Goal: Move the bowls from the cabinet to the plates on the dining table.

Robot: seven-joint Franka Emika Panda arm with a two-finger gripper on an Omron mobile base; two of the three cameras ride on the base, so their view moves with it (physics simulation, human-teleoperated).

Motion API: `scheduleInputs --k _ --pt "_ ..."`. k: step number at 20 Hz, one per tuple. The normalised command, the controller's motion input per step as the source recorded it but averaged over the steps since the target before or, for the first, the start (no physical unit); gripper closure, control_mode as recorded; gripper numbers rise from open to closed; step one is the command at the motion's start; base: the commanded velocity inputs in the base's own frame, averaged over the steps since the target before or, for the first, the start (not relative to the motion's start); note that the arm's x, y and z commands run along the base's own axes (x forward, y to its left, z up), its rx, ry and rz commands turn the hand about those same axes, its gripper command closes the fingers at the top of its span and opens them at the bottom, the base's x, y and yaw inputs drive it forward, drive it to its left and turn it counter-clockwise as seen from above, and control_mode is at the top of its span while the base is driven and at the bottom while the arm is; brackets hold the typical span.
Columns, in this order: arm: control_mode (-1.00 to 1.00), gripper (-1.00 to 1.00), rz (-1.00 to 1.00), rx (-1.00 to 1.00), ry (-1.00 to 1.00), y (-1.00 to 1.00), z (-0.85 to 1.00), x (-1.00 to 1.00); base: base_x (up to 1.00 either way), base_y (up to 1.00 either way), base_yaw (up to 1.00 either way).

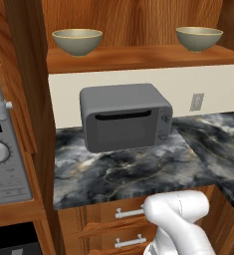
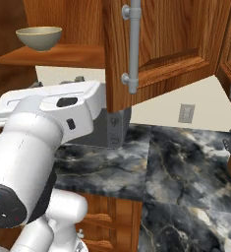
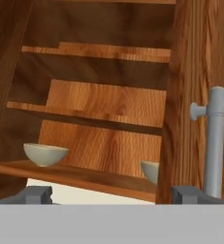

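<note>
- Both bowls are sitting on the cabinet's lowest shelf (image 1: 138,57), well apart: the left bowl (image 1: 77,41) near the shelf's left end, the right bowl (image 1: 199,38) toward its right end.
- The hand (image 3: 112,195) is standing wide and holding nothing, looking up at the shelf from below.
- The open cabinet door (image 2: 166,44) with its bar handle (image 2: 133,47) is hanging close on the right, so approaching the left bowl first is probably safer.
- The hand should be rising above the toaster oven (image 1: 124,117) on the counter (image 1: 128,169) and closing over the bowl's rim.

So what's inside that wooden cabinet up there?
Two bowls, one left and one right, sit apart on the cabinet's bottom shelf. The higher shelves look bare; the open door hides one side.
</note>
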Motion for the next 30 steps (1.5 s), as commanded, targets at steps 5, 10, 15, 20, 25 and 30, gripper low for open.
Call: scheduleInputs --k 5,10,15,20,25,30 --pt "-1.0 -1.0 -0.02 -0.06 -0.08 0.58 0.0 0.0 0.0 0.0 0.0" --pt "-1.0 -1.0 -0.07 -0.02 -0.05 0.45 0.0 0.15 0.0 0.0 0.0" --pt "-1.0 -1.0 -0.1 0.0 -0.03 0.33 0.0 0.24 0.0 0.0 0.0" --pt "-1.0 -1.0 -0.13 0.0 -0.02 0.23 -0.01 0.28 0.0 0.0 0.0" --pt "-1.0 -1.0 -0.16 0.0 -0.03 0.19 0.01 0.18 0.0 0.0 0.0" --pt "-1.0 -1.0 -0.11 0.02 -0.05 0.05 0.07 0.28 0.0 0.0 0.0"
